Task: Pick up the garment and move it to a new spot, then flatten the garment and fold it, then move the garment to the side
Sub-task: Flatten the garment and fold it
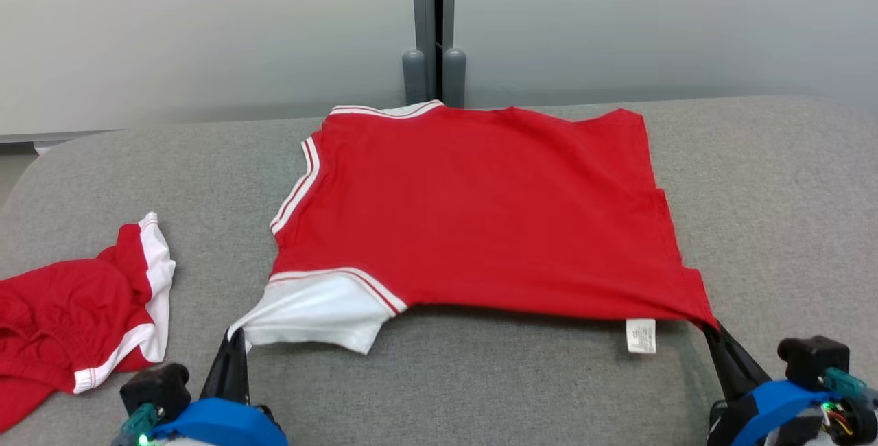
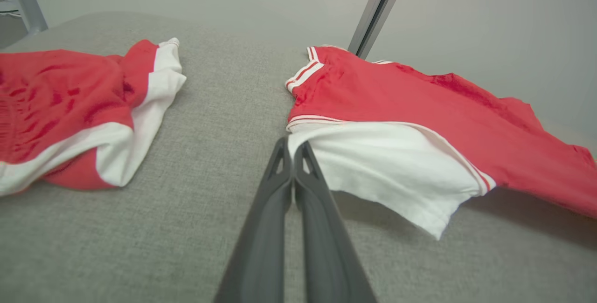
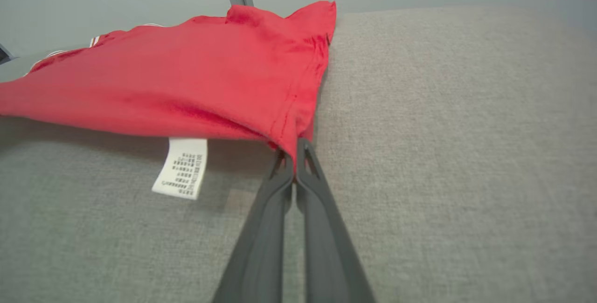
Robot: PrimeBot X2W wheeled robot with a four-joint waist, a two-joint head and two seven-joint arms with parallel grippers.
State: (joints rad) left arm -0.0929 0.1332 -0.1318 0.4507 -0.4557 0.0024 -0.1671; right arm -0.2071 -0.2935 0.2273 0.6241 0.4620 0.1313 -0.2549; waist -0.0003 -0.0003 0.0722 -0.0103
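You have before you:
- Grey woven surface [image 1: 480, 391], nubby.
- Red knit garment [image 1: 480, 213], squarish, white-trimmed, lying centre.
- Crumpled red-and-white shorts [image 1: 62, 309], near left.
- Your left gripper [image 1: 236, 335], jaws clamped on the white sleeve corner.
- Your right gripper [image 1: 710, 328], clamped on the near right hem corner.
- White rectangular label [image 1: 641, 335], dangling.

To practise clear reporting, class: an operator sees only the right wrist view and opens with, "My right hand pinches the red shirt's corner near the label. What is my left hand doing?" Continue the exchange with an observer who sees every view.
Observer: Your left hand is shut on the edge of the red shirt at its white sleeve, which hangs slightly lifted off the grey fabric surface.
Operator: Is anything else lying out there?
Observer: Yes, a crumpled red and white garment lies on the same surface at the robot's left, apart from the shirt.
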